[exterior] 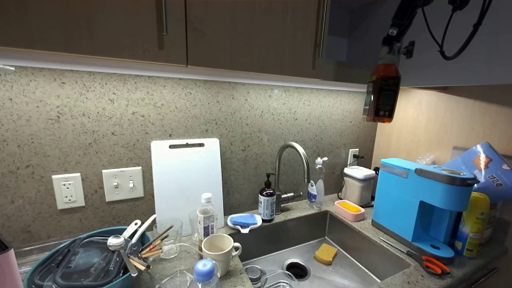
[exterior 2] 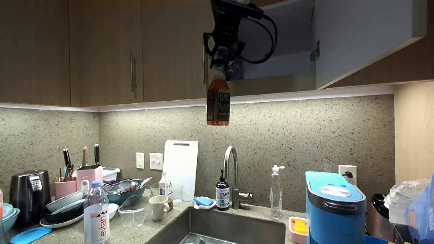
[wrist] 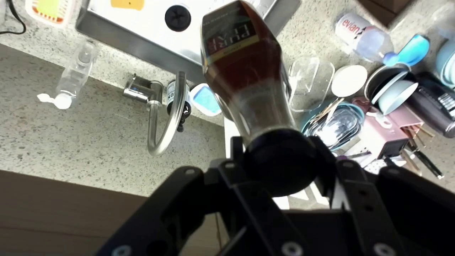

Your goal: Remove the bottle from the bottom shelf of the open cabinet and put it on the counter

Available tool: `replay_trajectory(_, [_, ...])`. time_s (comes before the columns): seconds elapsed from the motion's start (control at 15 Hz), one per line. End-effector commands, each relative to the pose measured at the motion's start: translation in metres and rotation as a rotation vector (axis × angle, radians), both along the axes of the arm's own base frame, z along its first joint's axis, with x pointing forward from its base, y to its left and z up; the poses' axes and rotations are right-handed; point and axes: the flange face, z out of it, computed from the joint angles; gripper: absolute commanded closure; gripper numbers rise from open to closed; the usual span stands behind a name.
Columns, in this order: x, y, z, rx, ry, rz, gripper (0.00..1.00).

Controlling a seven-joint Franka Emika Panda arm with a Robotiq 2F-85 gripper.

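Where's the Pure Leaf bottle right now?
In an exterior view, the bottle hangs from the gripper at upper centre, above and slightly left of the faucet in the picture.

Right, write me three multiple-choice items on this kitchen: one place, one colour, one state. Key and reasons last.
1. Where is the white cutting board?
A) In the sink
B) Upright against the speckled wall
C) On the blue machine

2. What colour are the handles of the scissors?
A) Green
B) White
C) Orange-red

3. How is the Pure Leaf bottle?
A) Held in the air by the claw
B) Standing on the counter
C) Lying in the sink

1 B: both exterior views show it propped there.
2 C: the loops show that colour in an exterior view.
3 A: the claw grips its top and nothing touches its base.
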Motion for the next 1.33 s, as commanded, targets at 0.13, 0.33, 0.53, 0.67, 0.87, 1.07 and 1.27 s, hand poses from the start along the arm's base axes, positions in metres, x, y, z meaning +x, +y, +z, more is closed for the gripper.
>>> replay_trajectory(0.13, [-0.065,-0.002,-0.008,-0.055,-0.007,0.179,0.78])
replay_trajectory(0.33, [-0.054,-0.005,-0.012,-0.048,0.015,0.171,0.78])
replay_trajectory(0.53, [-0.057,-0.005,-0.015,-0.043,0.019,0.175,0.53])
replay_trajectory(0.67, [-0.052,-0.006,-0.022,-0.040,0.032,0.177,0.78])
replay_trajectory(0.87, [-0.056,-0.010,-0.044,-0.040,0.076,0.208,0.78])
replay_trajectory(1.07, [-0.062,-0.015,-0.068,-0.058,0.135,0.221,0.78])
replay_trajectory(1.27, [-0.069,-0.020,-0.094,-0.093,0.199,0.237,0.78])
